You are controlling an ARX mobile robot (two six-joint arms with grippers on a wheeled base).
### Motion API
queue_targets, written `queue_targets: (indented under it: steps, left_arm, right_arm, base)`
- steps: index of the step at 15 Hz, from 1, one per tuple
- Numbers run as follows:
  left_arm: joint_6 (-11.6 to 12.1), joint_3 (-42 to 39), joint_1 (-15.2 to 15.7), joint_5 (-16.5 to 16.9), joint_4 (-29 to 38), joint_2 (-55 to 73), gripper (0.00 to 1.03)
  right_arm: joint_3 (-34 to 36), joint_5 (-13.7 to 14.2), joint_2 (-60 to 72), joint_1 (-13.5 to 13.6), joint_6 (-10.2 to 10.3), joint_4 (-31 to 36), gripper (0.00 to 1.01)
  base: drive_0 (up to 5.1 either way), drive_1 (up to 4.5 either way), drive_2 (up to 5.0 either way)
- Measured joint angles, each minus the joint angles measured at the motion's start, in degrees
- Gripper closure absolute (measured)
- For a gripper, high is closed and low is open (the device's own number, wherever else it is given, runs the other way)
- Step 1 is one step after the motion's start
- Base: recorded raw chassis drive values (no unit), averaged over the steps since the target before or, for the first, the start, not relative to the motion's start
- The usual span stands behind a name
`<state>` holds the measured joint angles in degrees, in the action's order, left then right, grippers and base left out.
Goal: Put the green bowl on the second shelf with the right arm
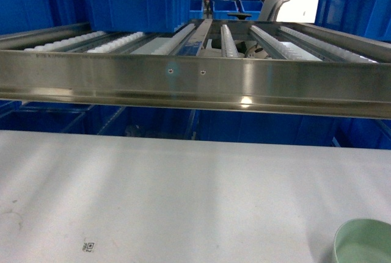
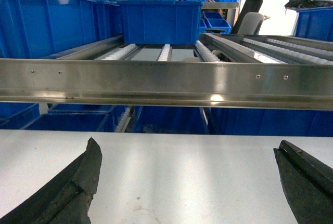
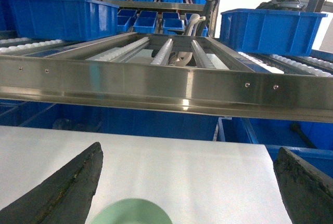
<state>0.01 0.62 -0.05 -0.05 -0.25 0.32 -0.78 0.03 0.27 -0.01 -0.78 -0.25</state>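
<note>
The pale green bowl [image 1: 361, 243] rests on the white tabletop [image 1: 171, 196] at the bottom right corner of the head view. In the right wrist view its rim [image 3: 131, 212] pokes up at the bottom edge, low between the spread fingers and nearer the left one. My right gripper [image 3: 187, 154] is open and holds nothing. My left gripper [image 2: 187, 148] is open too, over bare tabletop. The second shelf [image 1: 195, 80], a steel rack level with white roller tracks and a shiny front rail, spans the view above and beyond the table. Neither gripper shows in the head view.
A large blue bin [image 1: 137, 3] stands on the rack's rollers at the back left, another blue bin [image 3: 270, 29] at the right. More blue bins fill the space under the rack and the shelves behind. The table's right edge [image 3: 276, 182] lies near my right finger.
</note>
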Motion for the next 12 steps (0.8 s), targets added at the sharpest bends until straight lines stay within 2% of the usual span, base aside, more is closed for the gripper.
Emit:
queue_targets:
  steps: [10, 11, 12]
  left_arm:
    - [0.0, 0.0, 0.0, 0.02, 0.0, 0.0, 0.05]
    - [0.02, 0.02, 0.0, 0.0, 0.0, 0.0, 0.05]
    - [0.0, 0.02, 0.0, 0.0, 0.02, 0.0, 0.05]
  right_arm:
    - [0.0, 0.0, 0.0, 0.0, 0.0, 0.02, 0.03]
    - [-0.04, -1.25, 2.97, 0.0, -0.13, 5.6, 0.03]
    - [-0.44, -3.34, 10.49, -0.33, -1.33, 10.69, 0.03]
  base:
    - [0.0, 0.0, 0.0]
    - [0.0, 0.0, 0.0]
    - [0.0, 0.0, 0.0]
